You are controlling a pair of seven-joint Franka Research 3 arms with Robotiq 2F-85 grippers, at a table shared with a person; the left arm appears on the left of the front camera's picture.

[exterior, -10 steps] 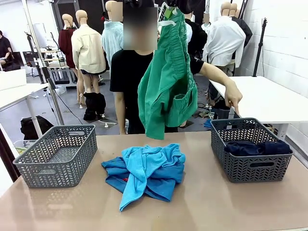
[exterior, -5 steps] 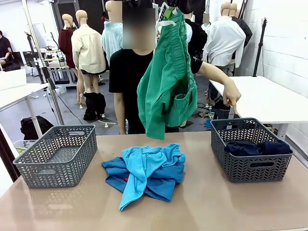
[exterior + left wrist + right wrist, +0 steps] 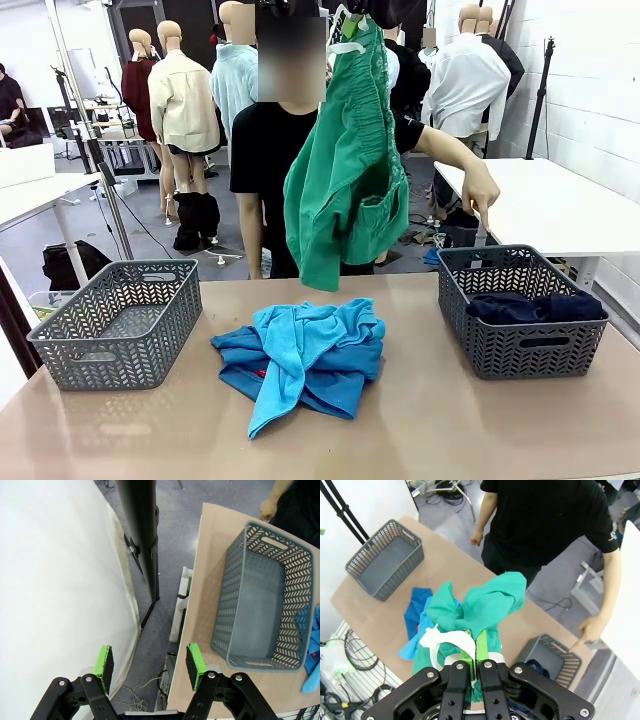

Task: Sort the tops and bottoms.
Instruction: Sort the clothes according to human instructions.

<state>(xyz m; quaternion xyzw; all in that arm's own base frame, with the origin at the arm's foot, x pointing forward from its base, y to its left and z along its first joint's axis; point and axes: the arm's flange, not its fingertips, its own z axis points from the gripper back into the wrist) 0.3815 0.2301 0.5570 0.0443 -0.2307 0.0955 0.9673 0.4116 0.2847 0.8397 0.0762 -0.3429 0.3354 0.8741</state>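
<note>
High above the table's middle hang the bright green bottoms, with my right gripper shut on their waistband, next to the white drawstring. A turquoise top lies crumpled on a medium blue top at the table's centre. The dark navy bottoms lie in the right grey basket. A person's hand points down at that basket. My left gripper is open with nothing in it, off the table's left edge near the left grey basket.
The left basket holds nothing. A person in a black shirt stands at the far side. A black pole and a white panel stand close beside the left gripper, over the floor.
The hanging green bottoms have swayed slightly. The person's pointing hand has shifted a little above the right basket. Nothing else has moved.
</note>
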